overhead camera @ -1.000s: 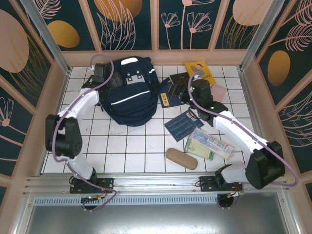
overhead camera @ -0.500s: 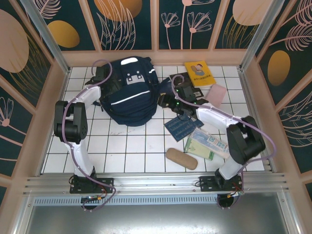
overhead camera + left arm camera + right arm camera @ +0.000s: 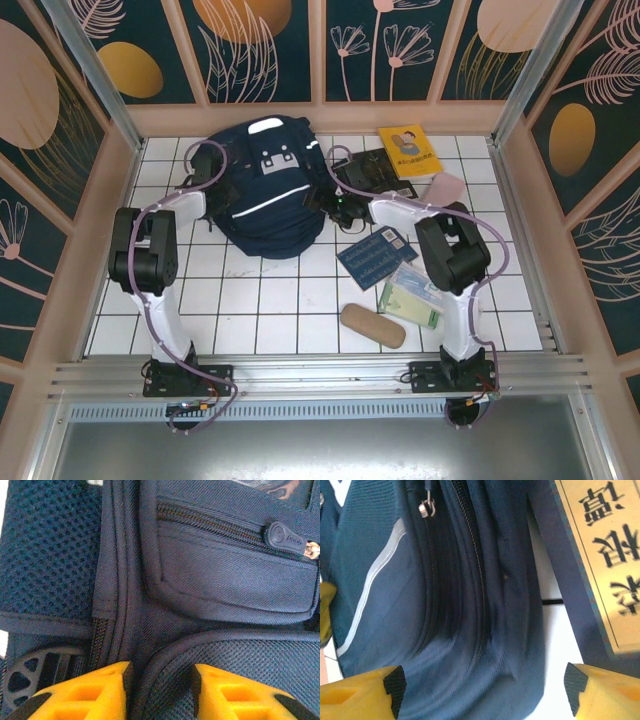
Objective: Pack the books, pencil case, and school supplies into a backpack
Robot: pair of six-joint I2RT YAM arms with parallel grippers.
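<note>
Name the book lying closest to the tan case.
The dark blue book with pale print, just behind the tan case. The yellow book and black book lie much farther back.

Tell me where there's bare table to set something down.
Free: the white tiles between the backpack and the near rail, left of the tan case. Crowded: the right side, with blue book, green-white packet, pink pouch.

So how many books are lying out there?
4: a yellow book at the back, a black book beside it, a dark blue book mid-table, and a gold-labelled blue book right beside the backpack. More could be hidden.
</note>
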